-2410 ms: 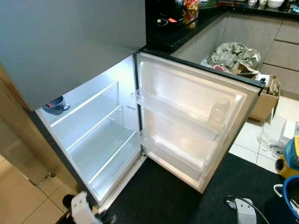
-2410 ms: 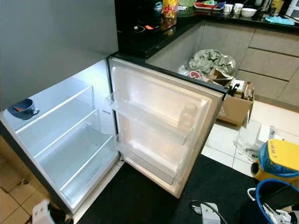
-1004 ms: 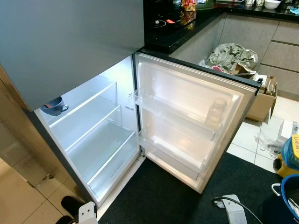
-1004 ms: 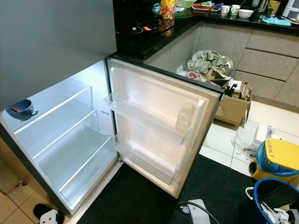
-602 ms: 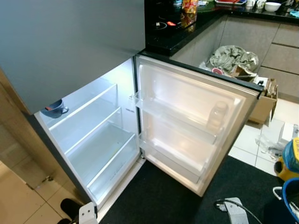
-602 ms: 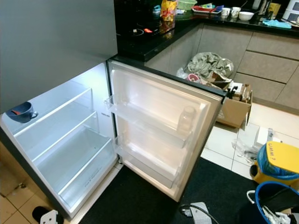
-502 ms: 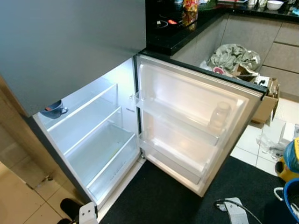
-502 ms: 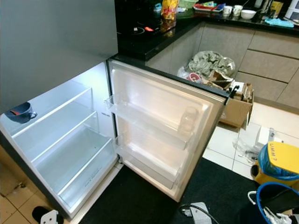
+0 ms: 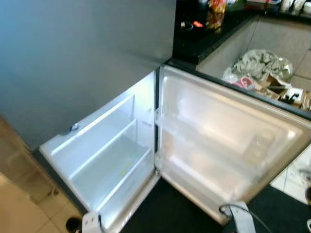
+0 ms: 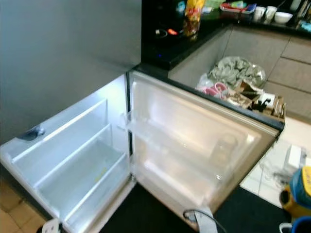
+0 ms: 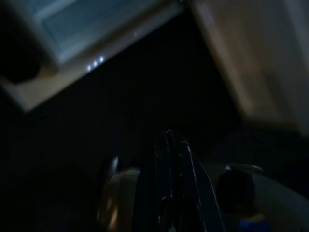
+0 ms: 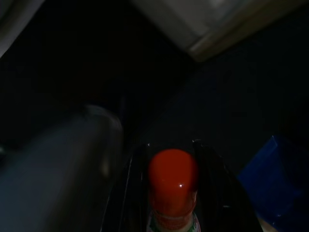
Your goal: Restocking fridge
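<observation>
The fridge's lower compartment (image 9: 104,150) stands open and lit, its shelves bare apart from a blue cup (image 10: 31,132) at the left end of the top shelf. Its door (image 9: 228,141) swings out to the right and holds one clear jar (image 10: 221,145) on a door shelf. In the right wrist view my right gripper (image 12: 170,145) is shut on a bottle with a red cap (image 12: 173,176), low over the dark mat. My left gripper (image 11: 171,145) hangs low in the shade, fingers pressed together with nothing between them.
A black mat (image 9: 170,208) lies before the fridge, with tan tiles (image 9: 29,204) to the left. A black counter (image 10: 184,39) runs behind the door. A grey bag of rubbish (image 10: 238,70), a cardboard box (image 10: 272,107) and a yellow bin (image 10: 299,194) stand at the right.
The whole picture has shifted and blurred: the camera has moved closer to the fridge and to the left. The blue cup is now half hidden under the upper door's edge.
</observation>
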{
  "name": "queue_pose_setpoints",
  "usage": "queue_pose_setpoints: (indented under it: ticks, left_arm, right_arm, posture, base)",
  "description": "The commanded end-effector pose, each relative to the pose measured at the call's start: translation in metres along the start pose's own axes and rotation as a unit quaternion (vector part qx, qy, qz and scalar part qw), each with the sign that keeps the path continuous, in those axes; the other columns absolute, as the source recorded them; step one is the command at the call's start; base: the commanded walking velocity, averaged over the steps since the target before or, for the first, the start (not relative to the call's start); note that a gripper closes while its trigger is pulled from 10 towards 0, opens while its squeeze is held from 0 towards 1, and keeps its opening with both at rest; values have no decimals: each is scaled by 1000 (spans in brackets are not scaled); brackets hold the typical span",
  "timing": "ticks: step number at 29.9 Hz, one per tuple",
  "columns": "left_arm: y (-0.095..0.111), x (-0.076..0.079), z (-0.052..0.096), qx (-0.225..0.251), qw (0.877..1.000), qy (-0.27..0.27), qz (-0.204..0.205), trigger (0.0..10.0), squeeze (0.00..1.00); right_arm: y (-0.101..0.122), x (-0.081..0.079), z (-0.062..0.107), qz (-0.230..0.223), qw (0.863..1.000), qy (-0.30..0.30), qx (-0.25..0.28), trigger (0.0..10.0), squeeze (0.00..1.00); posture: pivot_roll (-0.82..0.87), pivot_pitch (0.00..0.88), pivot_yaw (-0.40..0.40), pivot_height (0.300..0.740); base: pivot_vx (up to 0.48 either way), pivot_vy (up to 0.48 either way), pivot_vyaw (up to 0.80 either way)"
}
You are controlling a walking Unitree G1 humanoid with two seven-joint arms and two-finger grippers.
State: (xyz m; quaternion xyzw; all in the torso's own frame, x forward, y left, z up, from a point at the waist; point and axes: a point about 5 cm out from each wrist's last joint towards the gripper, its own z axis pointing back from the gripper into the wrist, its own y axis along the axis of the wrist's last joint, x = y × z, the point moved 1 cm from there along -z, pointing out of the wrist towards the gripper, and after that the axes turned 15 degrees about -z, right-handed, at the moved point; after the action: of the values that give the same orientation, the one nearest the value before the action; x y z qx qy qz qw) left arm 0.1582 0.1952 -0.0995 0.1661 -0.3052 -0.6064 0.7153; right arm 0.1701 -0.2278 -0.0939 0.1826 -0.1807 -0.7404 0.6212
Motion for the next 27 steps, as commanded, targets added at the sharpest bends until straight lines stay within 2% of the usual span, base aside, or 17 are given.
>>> queue_pose_setpoints:
  ticks: [1,3,7,20,27]
  left_arm:
    - [-5,2,0,-10,1000,0,-3,10000,0]
    - [-5,2,0,-10,1000,0,-3,10000,0]
    - [-7,1,1,-15,1000,7,-5,10000,0]
    - [-7,2,1,-16,1000,4,-8,10000,0]
    - [-8,3,0,-17,1000,4,-11,10000,0]
  right_arm:
    - [3,2,0,-11,1000,-7,3,10000,0]
    - [3,2,0,-11,1000,-7,3,10000,0]
    - [2,4,0,-30,1000,-9,1,10000,0]
    - [1,7,1,-39,999,-12,-1,10000,0]
    - [0,14,2,-60,998,-23,3,10000,0]
  posture:
    - [-7,0,-2,740]
    - [-7,0,-2,740]
    - [-7,0,-2,740]
    - [-7,0,-2,740]
    - [-7,0,-2,740]
  base:
    - [345,0,0]
    - [345,0,0]
    - [0,0,-756]
    - [0,0,-757]
    - [0,0,-757]
